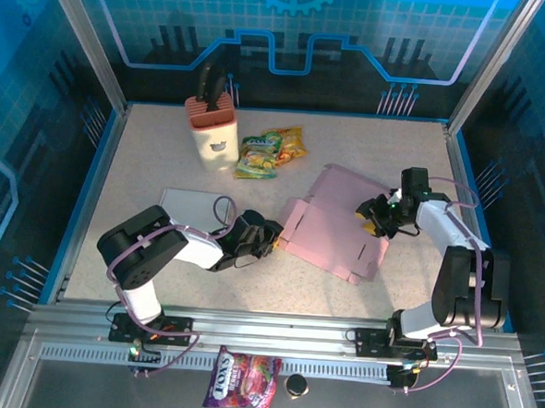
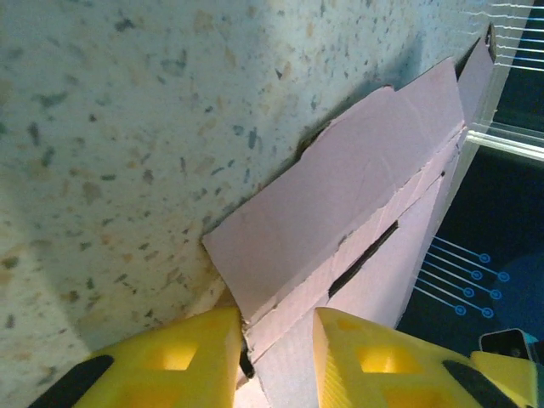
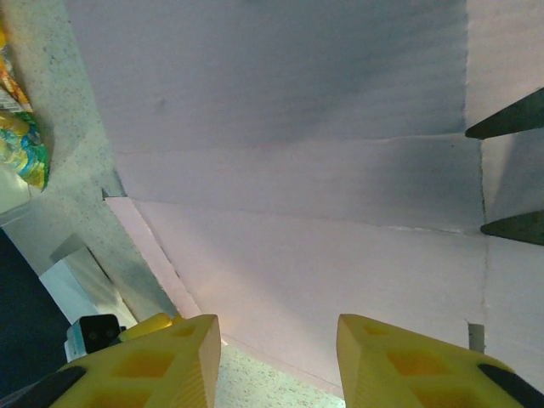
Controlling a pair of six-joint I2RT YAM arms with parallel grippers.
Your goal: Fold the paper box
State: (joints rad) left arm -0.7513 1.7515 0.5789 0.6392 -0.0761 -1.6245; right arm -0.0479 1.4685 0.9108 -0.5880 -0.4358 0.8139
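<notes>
Pink paper box [image 1: 332,221], one; left tool [image 1: 271,237], right tool [image 1: 373,216]: two.

Pink paper box [image 2: 357,195] rests on the speckled table [image 2: 110,127] — yellow jaws straddle its near edge.

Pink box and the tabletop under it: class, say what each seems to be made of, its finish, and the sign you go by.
Pink box: thin cardboard, matte. It shows sharp fold creases, cut slots and faint ribbing on its face, so it is perhaps fine corrugated board.
Tabletop: a hard, pale surface with dark speckles, stone-look, with a slight sheen. It could be laminate or composite; the look leaves that open.
</notes>
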